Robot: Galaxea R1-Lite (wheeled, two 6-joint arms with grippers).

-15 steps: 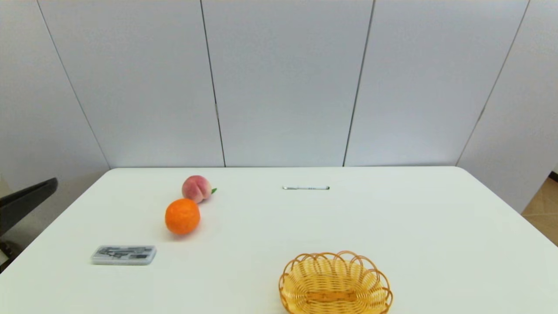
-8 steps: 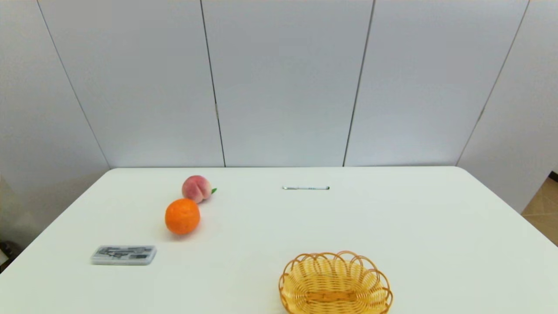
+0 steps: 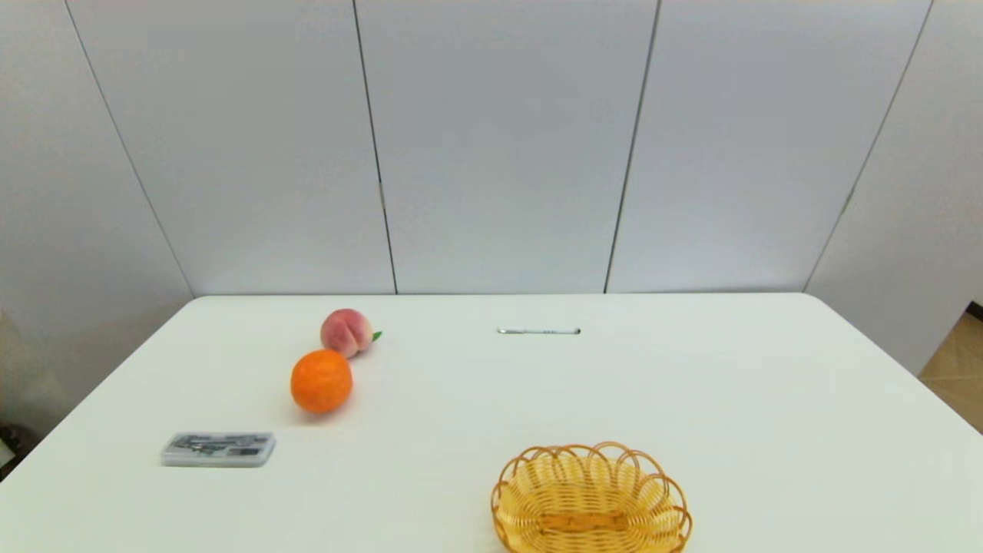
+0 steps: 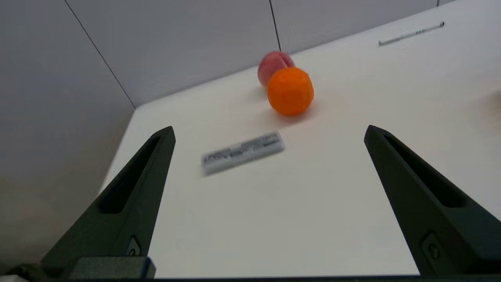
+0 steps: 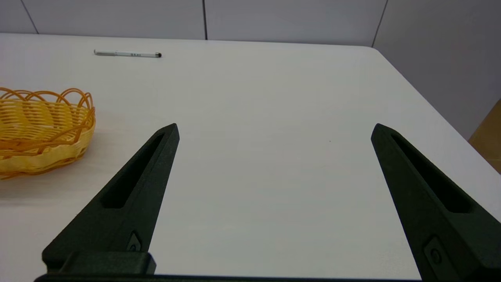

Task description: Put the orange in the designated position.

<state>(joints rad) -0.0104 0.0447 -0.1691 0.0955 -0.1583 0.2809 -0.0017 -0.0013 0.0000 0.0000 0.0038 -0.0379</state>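
Observation:
The orange (image 3: 322, 381) rests on the white table, left of centre, just in front of a pink peach (image 3: 346, 332). The left wrist view shows the orange (image 4: 290, 91) well beyond my left gripper (image 4: 269, 133), which is open and holds nothing, near the table's front left corner. My right gripper (image 5: 275, 131) is open too, empty, over bare tabletop at the right side. Neither arm appears in the head view. The designated position is a bare patch of tabletop with no mark that I can see.
A yellow wicker basket (image 3: 590, 499) stands near the front edge, right of centre. A flat grey case (image 3: 218, 448) lies at the front left, between the left gripper and the orange. A pen (image 3: 538, 331) lies far back, past the middle.
A dark arm part at the head view's left edge a second ago has gone out of view. The fruit, case, pen and basket have not moved.

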